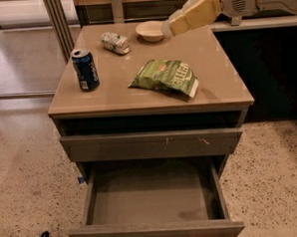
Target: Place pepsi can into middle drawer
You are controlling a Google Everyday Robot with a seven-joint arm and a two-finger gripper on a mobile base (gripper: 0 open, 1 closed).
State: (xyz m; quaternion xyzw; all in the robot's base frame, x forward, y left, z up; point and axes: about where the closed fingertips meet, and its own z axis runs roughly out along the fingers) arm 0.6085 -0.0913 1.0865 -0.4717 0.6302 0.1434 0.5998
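Camera view: gripper [173, 25], openness indiscernible, beside bowl [150, 30]; crushed can [115, 42] between it and pepsi can [85, 69], chip bag [166, 77] nearby.

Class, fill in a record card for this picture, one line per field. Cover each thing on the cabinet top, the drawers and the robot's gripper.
pepsi can: upright, front left of the cabinet top
crushed can: on its side, at the back, left of the bowl
bowl: at the back edge
chip bag: green, lying flat near the middle
middle drawer: pulled out, grey base showing
scratched drawer: pushed in, just above the open one
gripper: in the air by the bowl, far from the pepsi can
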